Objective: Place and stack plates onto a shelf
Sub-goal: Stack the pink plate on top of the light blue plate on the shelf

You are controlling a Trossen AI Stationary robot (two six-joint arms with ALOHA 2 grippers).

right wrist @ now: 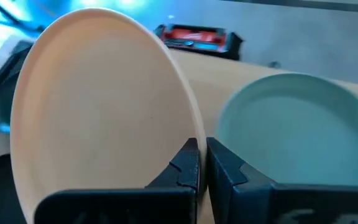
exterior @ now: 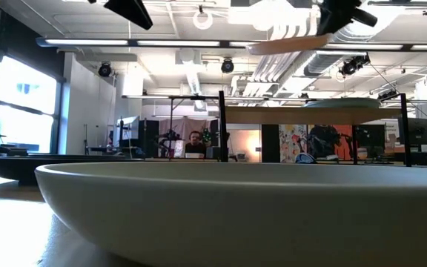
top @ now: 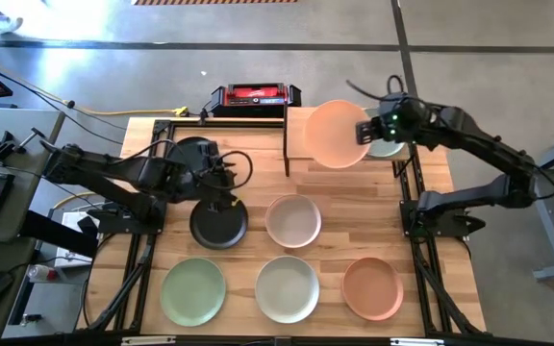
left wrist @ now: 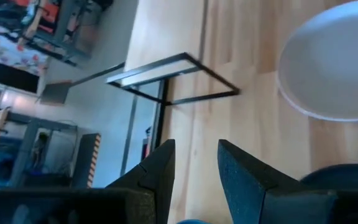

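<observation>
While you can see white lettering on the red-and-black box [top: 255, 96] beyond the table, it's unreadable. Your right gripper [top: 365, 130] is clamped on the pale pink plate's [top: 335, 134] rim above the shelf [top: 301, 144], half hiding a light plate [top: 390, 147] there. Your left gripper [top: 231, 197] hangs open over a black plate [top: 218, 224].

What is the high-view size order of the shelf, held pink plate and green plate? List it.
1. shelf
2. pink plate
3. green plate
The plates look nearly alike; the pink one is raised nearer the camera, so that ranking is unsure.
</observation>
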